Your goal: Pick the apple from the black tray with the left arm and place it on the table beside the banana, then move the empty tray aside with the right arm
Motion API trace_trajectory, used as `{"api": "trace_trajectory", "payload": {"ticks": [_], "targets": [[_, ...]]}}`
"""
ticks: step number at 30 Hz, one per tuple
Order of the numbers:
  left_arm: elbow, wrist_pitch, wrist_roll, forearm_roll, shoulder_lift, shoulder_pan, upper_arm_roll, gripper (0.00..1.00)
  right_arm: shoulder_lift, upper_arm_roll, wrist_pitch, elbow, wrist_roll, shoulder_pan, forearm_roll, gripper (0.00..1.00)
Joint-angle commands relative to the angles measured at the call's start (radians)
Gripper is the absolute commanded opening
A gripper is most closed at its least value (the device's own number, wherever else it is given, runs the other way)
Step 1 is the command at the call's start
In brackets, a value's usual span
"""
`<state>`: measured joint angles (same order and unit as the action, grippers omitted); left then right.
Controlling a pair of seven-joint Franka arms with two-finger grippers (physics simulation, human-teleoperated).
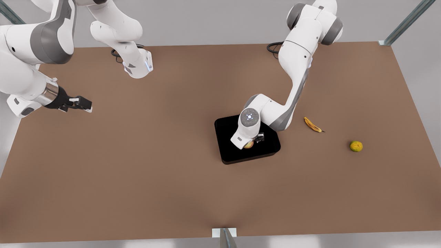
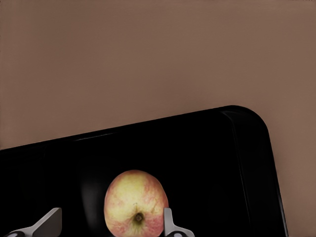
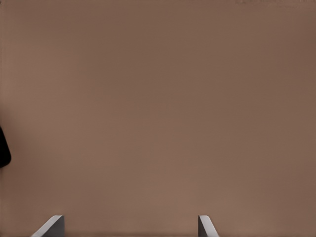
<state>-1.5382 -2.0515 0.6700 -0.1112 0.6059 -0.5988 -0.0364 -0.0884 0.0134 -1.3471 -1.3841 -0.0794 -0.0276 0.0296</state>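
The apple (image 1: 249, 144) (image 2: 136, 205), red and yellow with a dark stem dimple, lies in the glossy black tray (image 1: 237, 151) (image 2: 212, 158) at mid-table. My left gripper (image 1: 254, 140) (image 2: 109, 219) is down over the tray, open, its fingers either side of the apple; one fingertip (image 2: 168, 222) is close against it, the other stands apart. The banana (image 1: 312, 124) lies on the brown table (image 1: 137, 165) to the front view's right of the tray. My right gripper (image 1: 82, 104) (image 3: 129, 223) waits open above bare table at the front view's left.
A yellow-green citrus ball (image 1: 356, 146) rests beyond the banana at the front view's right. Both arm bases (image 1: 139, 67) stand at the far table edge. A sliver of the tray (image 3: 3, 148) shows at the right wrist view's border.
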Motion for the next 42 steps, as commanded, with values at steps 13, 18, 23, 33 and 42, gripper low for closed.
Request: {"api": "trace_trajectory", "payload": {"ticks": [13, 18, 23, 33, 42], "targets": [[-0.192, -0.249, 0.392, -0.073, -0.028, -0.033, -0.007, 1.00, 0.001, -0.006, -0.003, 0.000, -0.005, 0.012, -0.002, 1.00], [-0.209, -0.257, 0.382, -0.111, -0.012, -0.030, -0.005, 1.00, -0.001, -0.006, -0.003, 0.000, -0.005, 0.012, -0.002, 1.00], [-0.263, -0.309, 0.370, -0.137, -0.025, -0.022, -0.002, 1.00, -0.001, -0.007, -0.003, 0.000, -0.005, 0.012, -0.002, 1.00], [-0.264, -0.349, 0.376, -0.134, 0.026, -0.018, 0.000, 1.00, -0.002, -0.007, -0.003, 0.000, -0.007, 0.012, -0.003, 1.00], [-0.260, -0.349, 0.378, -0.134, 0.040, -0.018, 0.000, 0.79, -0.002, -0.007, -0.003, 0.000, -0.007, 0.012, -0.005, 1.00]]}}
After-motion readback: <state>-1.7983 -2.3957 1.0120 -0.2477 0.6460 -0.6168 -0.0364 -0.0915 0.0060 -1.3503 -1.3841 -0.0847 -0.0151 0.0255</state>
